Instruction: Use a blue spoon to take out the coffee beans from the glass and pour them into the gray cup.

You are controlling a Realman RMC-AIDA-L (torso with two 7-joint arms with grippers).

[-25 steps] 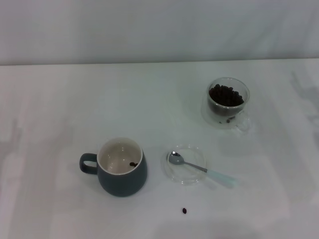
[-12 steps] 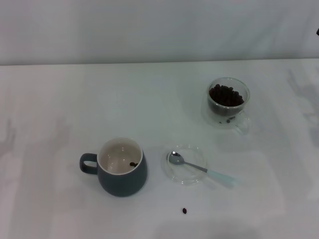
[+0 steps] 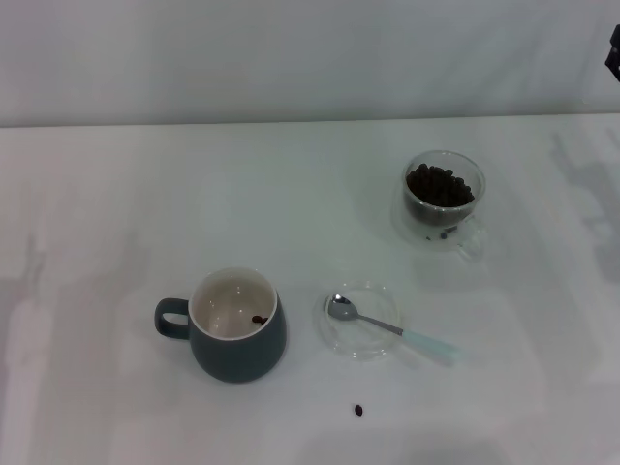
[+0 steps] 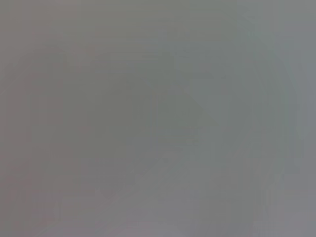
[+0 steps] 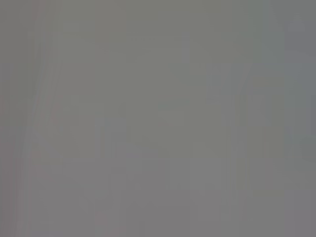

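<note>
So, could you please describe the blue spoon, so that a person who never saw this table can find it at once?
On the white table, look near the front edge, to the right of the gray cup, for a flat clear saucer. The blue spoon lies with its shiny bowl on that saucer and its handle pointing off the rim toward the right. It is the only utensil there, metal with a pale light-blue handle.

You had a dark part of the right arm [image 3: 614, 50] come into the head view at the far right edge, high above the table: nothing showed there a second ago, a sliver appeared half a second ago, and it reached a little further in. Whether it was the gripper itself could not be told. The faint shadows on the white table [image 3: 116, 194] also shifted along both sides.
</note>
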